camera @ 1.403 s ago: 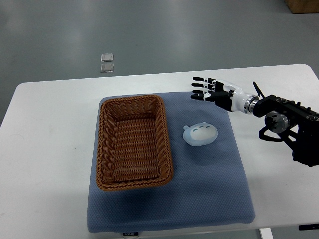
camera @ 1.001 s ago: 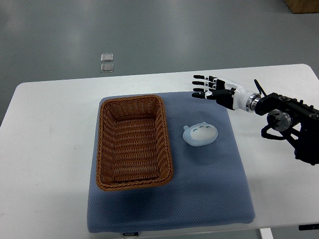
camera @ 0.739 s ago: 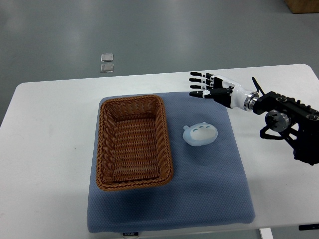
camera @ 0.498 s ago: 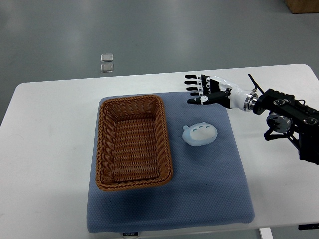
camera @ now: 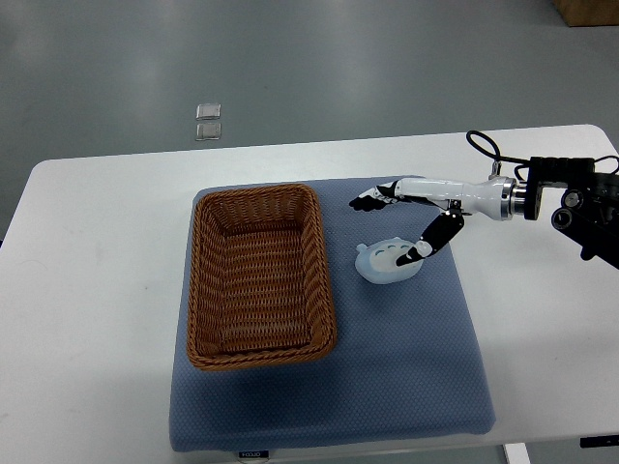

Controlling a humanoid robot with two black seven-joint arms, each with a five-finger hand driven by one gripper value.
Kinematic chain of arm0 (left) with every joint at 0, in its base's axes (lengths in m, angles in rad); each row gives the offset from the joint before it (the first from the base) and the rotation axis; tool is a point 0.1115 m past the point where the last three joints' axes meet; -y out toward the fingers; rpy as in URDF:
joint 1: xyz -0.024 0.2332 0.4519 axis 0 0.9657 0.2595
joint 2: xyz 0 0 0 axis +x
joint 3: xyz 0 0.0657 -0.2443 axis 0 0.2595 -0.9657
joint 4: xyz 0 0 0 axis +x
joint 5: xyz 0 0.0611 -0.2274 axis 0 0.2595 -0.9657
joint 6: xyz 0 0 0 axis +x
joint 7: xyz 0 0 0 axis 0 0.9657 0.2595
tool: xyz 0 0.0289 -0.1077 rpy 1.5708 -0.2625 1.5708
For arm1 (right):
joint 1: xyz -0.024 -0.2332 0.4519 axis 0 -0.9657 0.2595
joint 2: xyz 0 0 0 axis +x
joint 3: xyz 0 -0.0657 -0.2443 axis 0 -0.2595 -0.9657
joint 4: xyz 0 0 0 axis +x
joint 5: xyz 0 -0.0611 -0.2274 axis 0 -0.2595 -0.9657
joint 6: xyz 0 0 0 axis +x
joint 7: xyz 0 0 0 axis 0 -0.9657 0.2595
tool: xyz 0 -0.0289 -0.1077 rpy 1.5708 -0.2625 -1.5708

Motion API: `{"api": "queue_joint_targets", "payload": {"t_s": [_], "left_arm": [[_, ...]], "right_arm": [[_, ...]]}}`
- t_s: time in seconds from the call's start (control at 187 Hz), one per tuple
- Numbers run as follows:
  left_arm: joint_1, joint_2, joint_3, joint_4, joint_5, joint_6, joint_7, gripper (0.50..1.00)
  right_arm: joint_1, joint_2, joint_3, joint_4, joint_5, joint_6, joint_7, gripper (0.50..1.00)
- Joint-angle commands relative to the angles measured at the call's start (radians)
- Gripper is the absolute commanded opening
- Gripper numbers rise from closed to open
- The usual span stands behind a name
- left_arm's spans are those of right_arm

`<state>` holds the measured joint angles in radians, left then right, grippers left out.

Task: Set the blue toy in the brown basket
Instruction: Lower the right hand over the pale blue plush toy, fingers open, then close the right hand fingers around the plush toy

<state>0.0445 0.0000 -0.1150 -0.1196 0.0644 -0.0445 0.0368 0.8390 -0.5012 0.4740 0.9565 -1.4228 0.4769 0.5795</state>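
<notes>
Right hand (camera: 406, 217) has rolled over and shifted from above the mat's far edge over the blue toy (camera: 387, 261), fingers spread, thumb at its right side, nothing gripped yet; reach stage, next closing around it before carrying left to the brown basket (camera: 259, 278).

Mat's (camera: 319, 425) edge tag — print unreadable

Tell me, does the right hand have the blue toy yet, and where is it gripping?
Nothing is held. The right hand is spread over the blue toy, which lies on the mat; its thumb is at the toy's right edge, contact unclear.
</notes>
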Motion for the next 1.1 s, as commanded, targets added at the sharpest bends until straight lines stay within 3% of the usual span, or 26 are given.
{"api": "queue_joint_targets", "payload": {"t_s": [0.0, 0.412, 0.546, 0.766, 0.883, 1.092], "left_arm": [[0.0, 0.0, 0.0, 0.0, 0.0, 0.0, 0.0, 1.0], [0.0, 0.0, 0.0, 0.0, 0.0, 0.0, 0.0, 1.0], [0.0, 0.0, 0.0, 0.0, 0.0, 0.0, 0.0, 1.0], [0.0, 0.0, 0.0, 0.0, 0.0, 0.0, 0.0, 1.0], [0.0, 0.0, 0.0, 0.0, 0.0, 0.0, 0.002, 1.0], [0.0, 0.0, 0.0, 0.0, 0.0, 0.0, 0.0, 1.0]], "right_arm": [[0.037, -0.036, -0.081, 0.025, -0.025, -0.011, 0.031, 0.907], [0.006, 0.001, -0.124, 0.025, -0.048, -0.192, 0.031, 0.907], [-0.005, 0.003, -0.182, 0.024, -0.056, -0.3, 0.031, 0.903], [-0.017, 0.003, -0.23, 0.002, -0.056, -0.397, 0.031, 0.897], [-0.023, 0.007, -0.232, 0.002, -0.056, -0.416, 0.031, 0.848], [-0.024, 0.015, -0.233, -0.001, -0.056, -0.417, 0.031, 0.709]]}}
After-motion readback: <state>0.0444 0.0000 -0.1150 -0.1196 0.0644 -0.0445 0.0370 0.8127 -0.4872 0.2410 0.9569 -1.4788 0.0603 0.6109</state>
